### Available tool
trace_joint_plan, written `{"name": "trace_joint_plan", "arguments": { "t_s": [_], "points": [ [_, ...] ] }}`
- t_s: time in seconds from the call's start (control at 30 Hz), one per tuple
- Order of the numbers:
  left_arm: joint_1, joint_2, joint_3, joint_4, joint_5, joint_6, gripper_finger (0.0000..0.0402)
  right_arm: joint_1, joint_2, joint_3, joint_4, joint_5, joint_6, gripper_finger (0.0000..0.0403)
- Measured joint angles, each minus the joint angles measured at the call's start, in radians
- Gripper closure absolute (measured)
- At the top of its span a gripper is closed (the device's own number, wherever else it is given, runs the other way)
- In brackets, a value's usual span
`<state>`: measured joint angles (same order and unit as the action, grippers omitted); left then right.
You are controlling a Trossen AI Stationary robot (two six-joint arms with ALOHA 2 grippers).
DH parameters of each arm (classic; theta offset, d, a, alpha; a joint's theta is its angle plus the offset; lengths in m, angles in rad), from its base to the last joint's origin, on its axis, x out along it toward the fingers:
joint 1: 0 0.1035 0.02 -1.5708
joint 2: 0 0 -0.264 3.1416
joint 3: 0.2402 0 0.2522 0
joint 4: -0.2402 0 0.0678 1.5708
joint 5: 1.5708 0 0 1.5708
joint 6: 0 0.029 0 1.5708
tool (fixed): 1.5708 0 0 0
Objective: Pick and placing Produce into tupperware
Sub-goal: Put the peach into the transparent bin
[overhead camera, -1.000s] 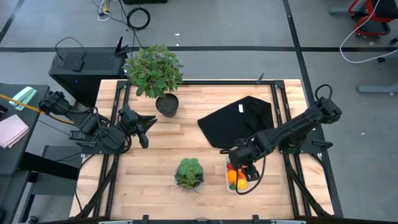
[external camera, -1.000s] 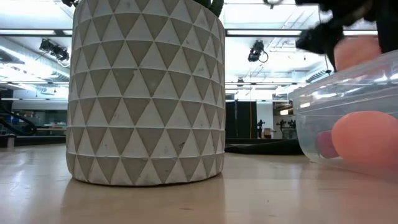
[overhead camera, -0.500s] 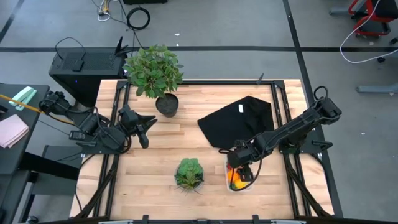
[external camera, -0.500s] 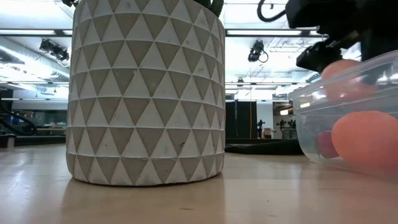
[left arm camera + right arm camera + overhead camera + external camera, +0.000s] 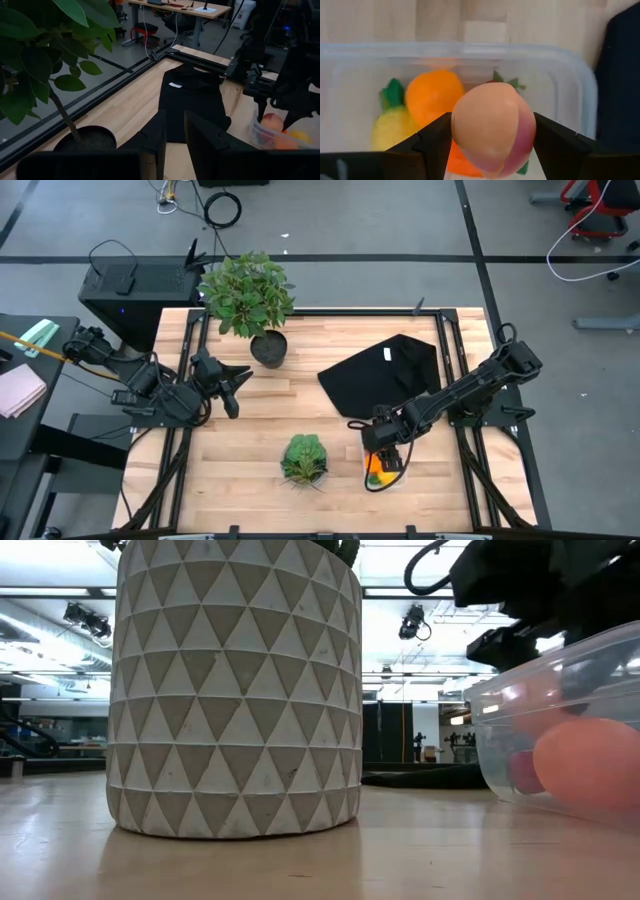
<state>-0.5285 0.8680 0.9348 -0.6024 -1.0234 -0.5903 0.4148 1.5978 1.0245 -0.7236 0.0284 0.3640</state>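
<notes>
My right gripper is shut on the pale peach-coloured ball, right over the clear tupperware near the table's near edge. The orange ball, the yellow piece, an orange carrot piece and a tiny red piece lie on the box's floor. The low view shows the tupperware's wall with the dark gripper above it. My left gripper waits at the table's left side, open by a narrow gap and holding nothing. My right gripper pinches the peach-coloured ball between its two fingers, one on each side. It comes from above, pointing down into the box. The ball hangs over the produce below; whether it touches that produce, I cannot tell.
A small spiky green plant sits left of the tupperware. A black cloth lies just beyond the box. The potted plant stands at the far left in its dark pot. Bare wood lies between them.
My right gripper has come down with the peach-coloured ball, from above the tupperware's rim to inside the box behind its clear wall. It also shifted slightly toward the table's left. It has stayed shut on the ball.
</notes>
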Motion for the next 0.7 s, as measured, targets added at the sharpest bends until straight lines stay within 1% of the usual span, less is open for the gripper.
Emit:
{"name": "trace_joint_plan", "arguments": {
  "t_s": [0.13,0.33,0.7],
  "points": [
    [0.0,0.0,0.0,0.0,0.0,0.0,0.0328,0.0,0.001,0.0,-0.002,0.015,-0.021,0.0152],
    [0.0,0.0,0.0,0.0,0.0,0.0,0.0322,0.0,0.001,0.0,-0.003,0.002,-0.044,0.015],
    [0.0,0.0,0.0,0.0,0.0,0.0,0.0327,0.001,0.001,0.0,-0.004,-0.03,-0.052,0.0127]
  ]
}}
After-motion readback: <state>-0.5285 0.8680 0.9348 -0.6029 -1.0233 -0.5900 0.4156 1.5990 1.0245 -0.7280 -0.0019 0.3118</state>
